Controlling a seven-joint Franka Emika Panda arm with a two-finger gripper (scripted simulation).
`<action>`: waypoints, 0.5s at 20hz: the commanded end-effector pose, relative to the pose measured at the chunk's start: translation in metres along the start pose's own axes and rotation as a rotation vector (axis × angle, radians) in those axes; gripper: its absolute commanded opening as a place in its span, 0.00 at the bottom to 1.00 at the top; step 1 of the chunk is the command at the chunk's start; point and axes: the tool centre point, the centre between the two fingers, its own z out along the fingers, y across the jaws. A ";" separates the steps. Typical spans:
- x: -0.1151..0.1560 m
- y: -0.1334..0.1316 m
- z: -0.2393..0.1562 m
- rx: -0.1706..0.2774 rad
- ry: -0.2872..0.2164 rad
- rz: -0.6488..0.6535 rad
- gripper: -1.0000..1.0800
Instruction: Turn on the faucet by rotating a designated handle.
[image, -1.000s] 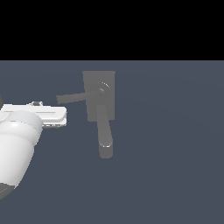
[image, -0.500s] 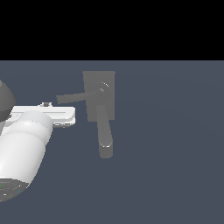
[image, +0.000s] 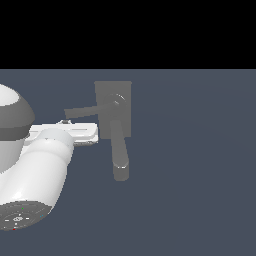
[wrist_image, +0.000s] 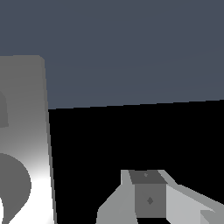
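The grey faucet (image: 114, 90) shows its flat backplate, a round hub (image: 118, 100) and a thick spout (image: 120, 155) pointing down in the exterior view. The handle (image: 82, 110) is a thin flat bar reaching from the hub toward the exterior view's left. The white hand of my gripper (image: 70, 132) lies just below the handle in that picture, its end close to the backplate's lower corner. In the wrist view the bright backplate (wrist_image: 30, 131) fills one side and grey fingertips (wrist_image: 146, 199) show at the edge. Whether the fingers touch anything is not visible.
The big white arm link (image: 35, 185) fills the lower part of the exterior view's left. A dark blue-grey floor (image: 200, 175) spreads under and around the faucet, with a black backdrop above.
The arm and hand have moved toward the exterior view's right, closer to the faucet and under the handle. The handle and spout have not moved.
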 end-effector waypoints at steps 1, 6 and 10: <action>-0.001 -0.014 0.002 0.017 0.001 -0.024 0.00; 0.004 -0.033 0.000 0.042 0.022 -0.064 0.00; 0.011 -0.036 -0.004 0.046 0.043 -0.077 0.00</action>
